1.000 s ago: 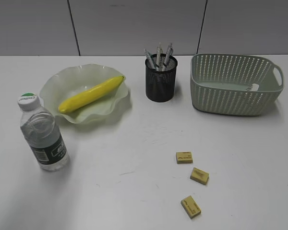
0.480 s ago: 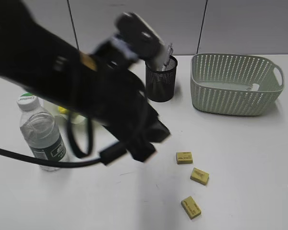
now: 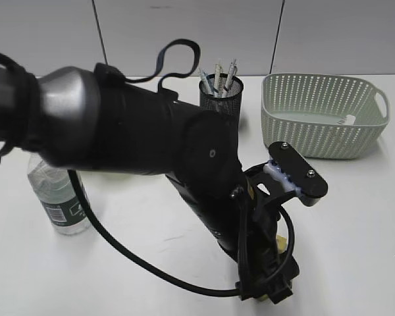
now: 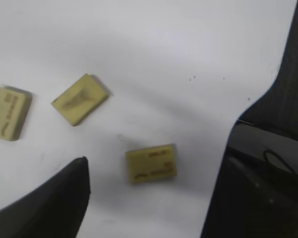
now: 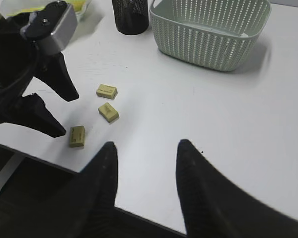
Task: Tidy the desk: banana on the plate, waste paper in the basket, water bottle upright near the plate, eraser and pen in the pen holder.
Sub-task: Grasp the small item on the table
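Change: a second ago no arm was in the exterior view; now the left arm (image 3: 151,141) stretches across the desk (image 3: 355,217) from the left and hides the plate and banana.
Left gripper (image 4: 149,198): jaws spread, hanging over the three erasers — the nearest eraser (image 4: 151,162) lies between the fingertips, untouched.
Meaning: judged from this, the eraser pick is starting; the bottle, pens and paper look settled.
Erasers, from the pen holder (image 3: 221,99): all three lie well in front of it and a little right; the middle eraser (image 4: 80,98) and far eraser (image 4: 7,112) sit apart from the nearest, so nothing crowds the grasp.
Right gripper (image 5: 146,153): jaws open, empty, near the desk's front edge, well apart from the erasers.
Water bottle (image 3: 56,197): upright, far left of the pen holder.
Basket (image 3: 326,115): just right of the pen holder, a white scrap (image 3: 347,120) inside — likely the waste paper.
Room: open desk in front of the basket; the erasers lie near the front edge.
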### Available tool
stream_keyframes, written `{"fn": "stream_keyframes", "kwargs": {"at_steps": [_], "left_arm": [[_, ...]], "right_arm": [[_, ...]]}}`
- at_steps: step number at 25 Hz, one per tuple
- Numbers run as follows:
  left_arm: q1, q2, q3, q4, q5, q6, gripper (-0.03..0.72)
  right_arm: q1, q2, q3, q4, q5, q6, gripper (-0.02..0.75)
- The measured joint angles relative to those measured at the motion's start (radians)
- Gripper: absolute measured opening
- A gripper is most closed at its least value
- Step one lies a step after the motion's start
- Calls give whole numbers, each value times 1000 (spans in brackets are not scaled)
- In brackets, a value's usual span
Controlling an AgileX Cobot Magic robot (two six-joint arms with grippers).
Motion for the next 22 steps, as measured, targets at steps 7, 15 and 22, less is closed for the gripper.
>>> {"fn": "stream_keyframes", "kwargs": {"at_steps": [7, 15, 22], "left_arm": [[-2, 83, -1, 38, -57, -66, 605], [-24, 138, -5, 45, -100, -76, 515], [-24, 136, -5, 48, -106, -84, 279]], "right_arm": [[0, 0, 0, 0, 0, 0, 319], [0, 0, 0, 0, 0, 0, 278], [0, 0, 0, 0, 0, 0, 230]]}}
